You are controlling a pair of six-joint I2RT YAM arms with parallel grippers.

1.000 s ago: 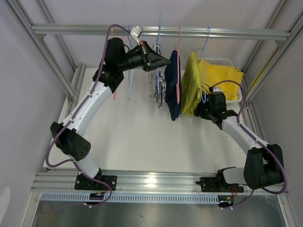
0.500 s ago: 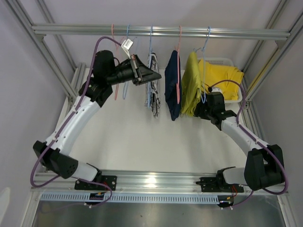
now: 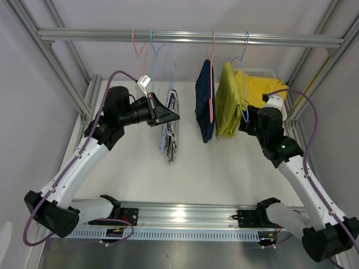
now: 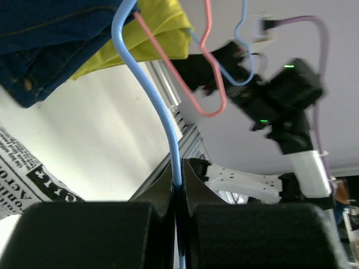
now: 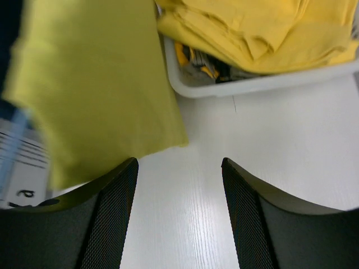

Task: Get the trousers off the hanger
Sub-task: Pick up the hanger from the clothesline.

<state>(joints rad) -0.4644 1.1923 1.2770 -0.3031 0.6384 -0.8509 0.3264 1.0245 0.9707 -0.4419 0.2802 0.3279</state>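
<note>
Black-and-white trousers (image 3: 170, 140) hang below left claw (image 3: 175, 116) clenched on blue hanger (image 4: 162, 112); right claw (image 5: 178, 163) released.

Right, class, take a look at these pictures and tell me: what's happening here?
The left gripper is shut on a blue hanger carrying the printed trousers, held below the rail with its hook apparently clear of it. The right gripper is open beside the olive trousers, holding nothing. The olive and navy trousers hang on the rail; yellow trousers lie in the basket.
</note>
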